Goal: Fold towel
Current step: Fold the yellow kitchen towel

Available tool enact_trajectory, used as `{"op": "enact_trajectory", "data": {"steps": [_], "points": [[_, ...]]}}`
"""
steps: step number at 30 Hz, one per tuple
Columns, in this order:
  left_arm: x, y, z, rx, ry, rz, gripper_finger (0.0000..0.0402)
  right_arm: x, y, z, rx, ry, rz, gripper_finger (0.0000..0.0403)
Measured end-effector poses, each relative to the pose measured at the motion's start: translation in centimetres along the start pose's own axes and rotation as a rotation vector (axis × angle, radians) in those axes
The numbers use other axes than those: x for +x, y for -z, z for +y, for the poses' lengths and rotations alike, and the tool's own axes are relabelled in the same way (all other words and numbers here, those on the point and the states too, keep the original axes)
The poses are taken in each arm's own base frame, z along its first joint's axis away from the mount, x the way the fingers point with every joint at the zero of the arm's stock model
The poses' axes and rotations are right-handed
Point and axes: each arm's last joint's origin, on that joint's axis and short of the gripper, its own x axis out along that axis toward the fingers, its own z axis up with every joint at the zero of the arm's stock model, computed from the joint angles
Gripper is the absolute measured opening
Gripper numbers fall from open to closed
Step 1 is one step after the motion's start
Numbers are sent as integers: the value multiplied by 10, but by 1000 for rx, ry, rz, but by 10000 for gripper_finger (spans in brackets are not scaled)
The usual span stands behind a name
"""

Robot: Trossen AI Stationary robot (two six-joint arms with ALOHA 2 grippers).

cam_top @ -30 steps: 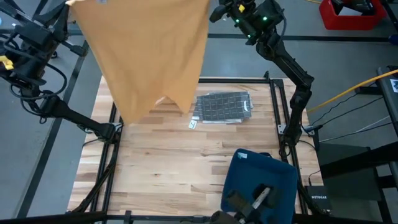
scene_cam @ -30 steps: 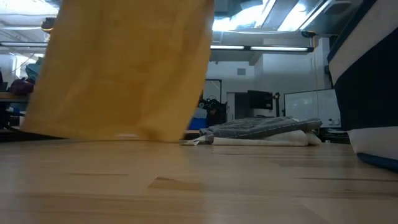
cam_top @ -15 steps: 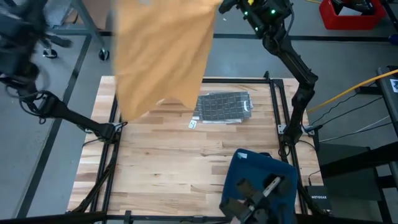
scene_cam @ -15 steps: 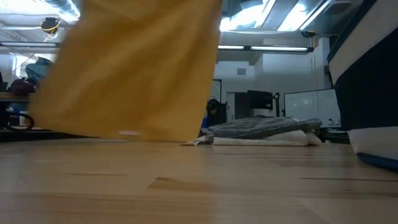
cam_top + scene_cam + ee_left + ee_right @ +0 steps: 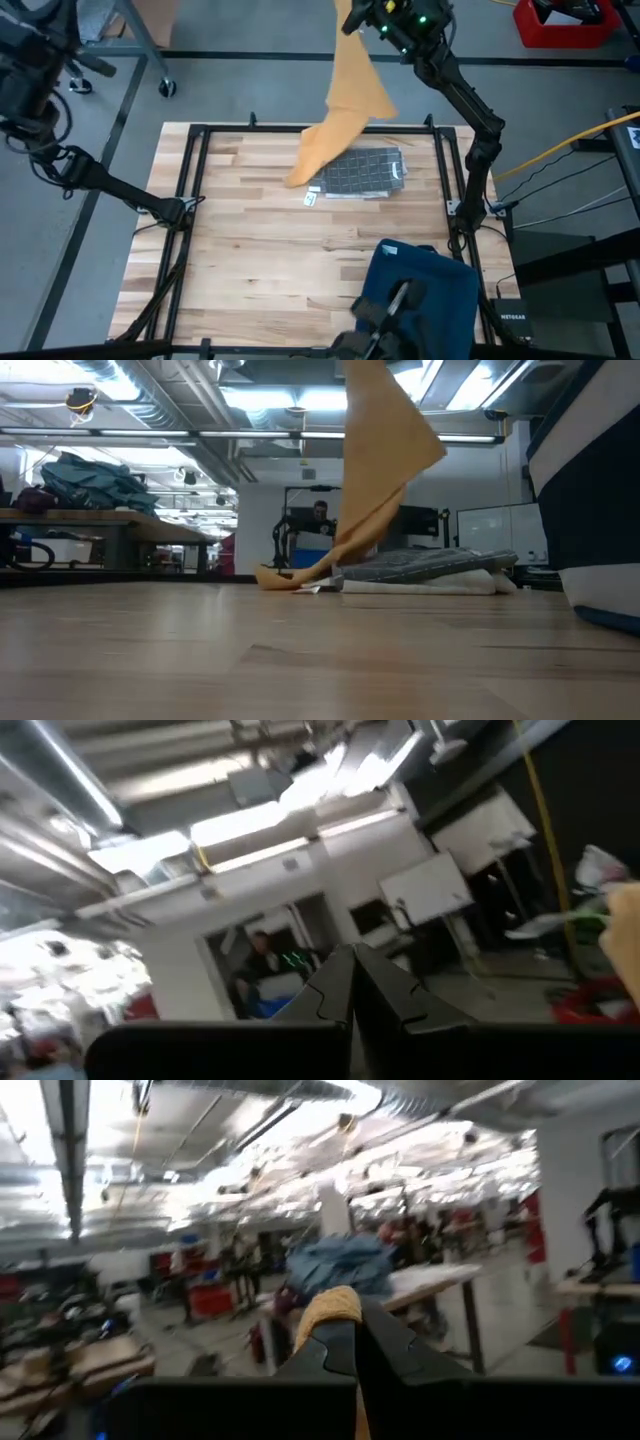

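Right end effector point(image 5: 352, 14): pressed together on one corner of the orange towel point(image 5: 345, 95), high beyond the bench's point(image 5: 250, 250) far edge. Towel hanging down lengthwise, its low end trailing on the bench beside the folded grey cloth point(image 5: 360, 170). Left end effector point(image 5: 352, 982) pinched shut on nothing, far off left (only its wrist view shows this).
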Motion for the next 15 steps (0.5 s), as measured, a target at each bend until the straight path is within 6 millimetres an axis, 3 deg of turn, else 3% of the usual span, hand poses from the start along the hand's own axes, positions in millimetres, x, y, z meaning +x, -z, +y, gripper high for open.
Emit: {"op": "enact_trajectory", "data": {"steps": [3, 8, 15], "points": [[-2, 7, -13, 33, 81, 56, 3, 0, 3, 12, 8, -29, 12, 1], [-8, 27, -61, 224, 300, 124, 20, -1, 4, 25, 15, -54, 7, 1], [-15, 49, -114, 190, 449, 250, 82, -2, 6, 37, 25, -84, 19, 1]]}}
